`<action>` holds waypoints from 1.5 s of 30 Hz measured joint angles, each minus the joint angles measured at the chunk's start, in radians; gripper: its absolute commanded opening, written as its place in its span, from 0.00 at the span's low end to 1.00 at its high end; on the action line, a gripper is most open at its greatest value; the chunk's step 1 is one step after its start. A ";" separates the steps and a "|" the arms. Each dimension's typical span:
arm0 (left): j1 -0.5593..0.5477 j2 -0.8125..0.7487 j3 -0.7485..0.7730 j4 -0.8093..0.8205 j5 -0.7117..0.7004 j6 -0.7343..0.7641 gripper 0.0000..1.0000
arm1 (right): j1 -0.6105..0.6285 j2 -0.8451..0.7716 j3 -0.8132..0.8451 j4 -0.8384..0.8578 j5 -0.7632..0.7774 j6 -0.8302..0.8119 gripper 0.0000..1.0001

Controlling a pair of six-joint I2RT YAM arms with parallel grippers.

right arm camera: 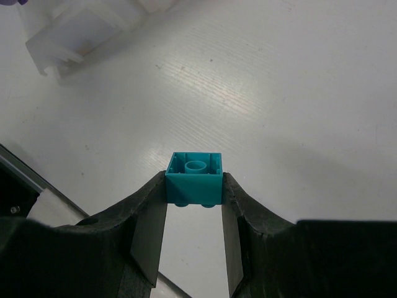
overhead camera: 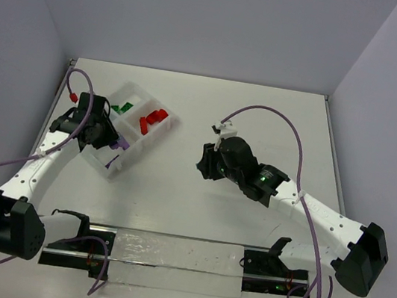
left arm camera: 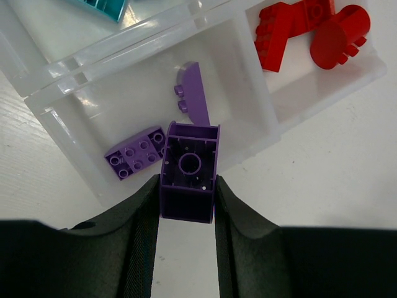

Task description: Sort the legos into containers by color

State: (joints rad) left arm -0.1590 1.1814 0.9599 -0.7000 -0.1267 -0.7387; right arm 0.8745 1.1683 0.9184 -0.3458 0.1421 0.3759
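Observation:
My left gripper is shut on a purple brick, held hollow side up over the near wall of the white organizer tray. The compartment just beyond holds a flat purple plate and a curved purple piece. Red bricks fill the compartment to the right. Green bricks lie in a far compartment, and a teal piece shows at the top edge. My right gripper is shut on a teal brick above bare table, right of the tray.
A clear strip on a metal rail runs along the table's near edge between the arm bases. Grey walls close the table at the back and sides. A corner of the tray shows at the top left of the right wrist view.

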 measured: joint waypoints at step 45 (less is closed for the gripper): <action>-0.043 -0.427 -0.260 0.537 0.978 0.390 0.90 | -0.146 0.389 0.339 0.010 -0.930 0.490 0.00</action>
State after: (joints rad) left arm -0.2022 0.7547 0.6997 -0.1633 0.8510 -0.3487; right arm 0.7289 1.5571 1.2574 -0.3360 -0.7874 0.8658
